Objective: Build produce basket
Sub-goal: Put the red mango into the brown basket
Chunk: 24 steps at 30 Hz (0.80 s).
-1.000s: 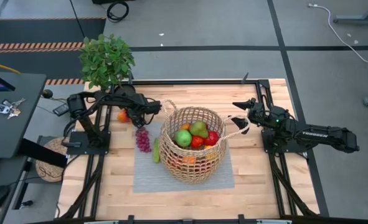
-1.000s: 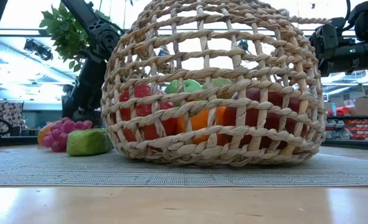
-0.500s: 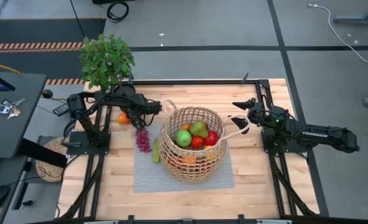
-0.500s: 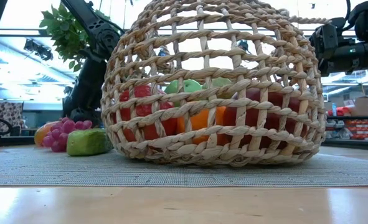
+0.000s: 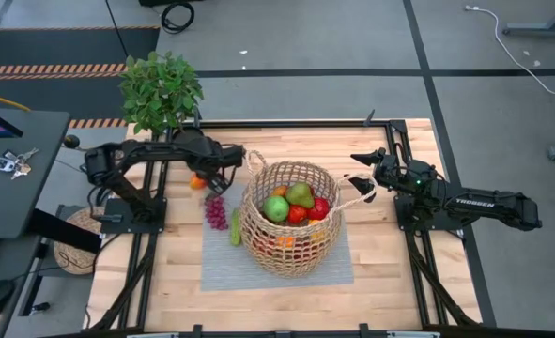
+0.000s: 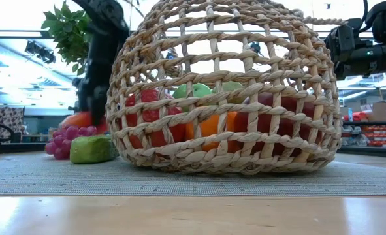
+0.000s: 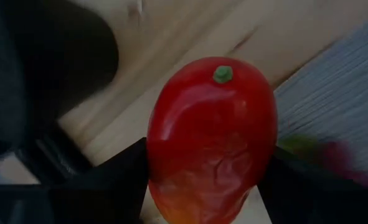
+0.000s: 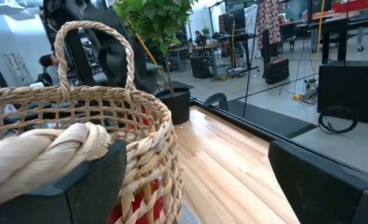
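The left gripper [image 7: 212, 205] has its jaws clamped on the red-orange pepper [image 7: 212, 140], lifted apparently clear of the tabletop [image 5: 390, 291] at the basket's [image 5: 289, 230] ten o'clock for loading. The right gripper [image 5: 360, 181], jaws wide, straddles the basket's three o'clock handle [image 8: 43, 152], probably steadying it.

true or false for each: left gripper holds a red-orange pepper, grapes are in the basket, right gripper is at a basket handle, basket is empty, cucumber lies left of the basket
1. The left gripper holds the red-orange pepper. True.
2. The grapes are in the basket. False: they lie on the mat beside it.
3. The right gripper is at a basket handle. True, open around it.
4. The basket is empty. False: it holds fruit.
5. The cucumber lies left of the basket. True.
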Each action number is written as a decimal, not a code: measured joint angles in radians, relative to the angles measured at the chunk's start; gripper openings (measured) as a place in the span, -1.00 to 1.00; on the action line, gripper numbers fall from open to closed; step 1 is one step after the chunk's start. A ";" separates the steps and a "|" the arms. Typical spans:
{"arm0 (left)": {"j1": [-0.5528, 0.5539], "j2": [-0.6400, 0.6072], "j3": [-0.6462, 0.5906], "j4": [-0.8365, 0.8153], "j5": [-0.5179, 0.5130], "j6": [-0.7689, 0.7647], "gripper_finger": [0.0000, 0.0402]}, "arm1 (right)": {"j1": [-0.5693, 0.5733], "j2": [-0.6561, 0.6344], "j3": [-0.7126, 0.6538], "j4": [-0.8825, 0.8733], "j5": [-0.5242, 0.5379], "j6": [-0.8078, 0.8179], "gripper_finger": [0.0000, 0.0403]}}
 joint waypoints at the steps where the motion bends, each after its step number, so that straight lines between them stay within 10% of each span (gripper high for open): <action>1: -0.002 -0.015 0.019 0.002 0.003 -0.007 0.28 | 0.000 0.000 0.000 -0.001 0.000 0.000 0.95; 24: -0.157 -0.109 0.718 0.421 -0.037 0.386 0.32 | 0.000 0.000 0.000 0.001 0.000 0.000 0.95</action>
